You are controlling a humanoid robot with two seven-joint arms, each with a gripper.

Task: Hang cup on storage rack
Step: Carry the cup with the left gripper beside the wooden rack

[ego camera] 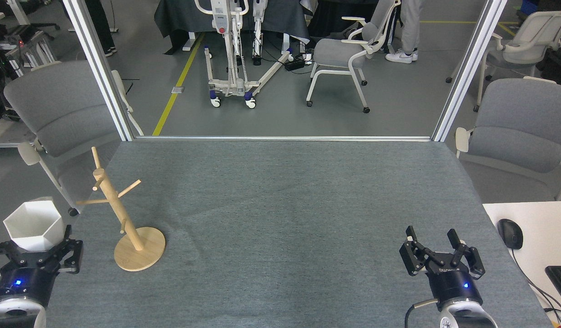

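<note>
Left gripper (pixel 34 255): fingers clamped on the narrow base of the white hexagonal cup (pixel 34 226), mouth upward, carried clear of the grey worktop (pixel 280 205). A base grip leaves the handle free, presumably so it can go over a peg. The wooden mug tree (pixel 120 218) stands just right of those fingers, not touching the cup; its pegs angle upward, so the cup can likely hang upright by its handle. Right gripper (pixel 433 237): fingers apart, empty, well away from the work, seemingly parked.
</note>
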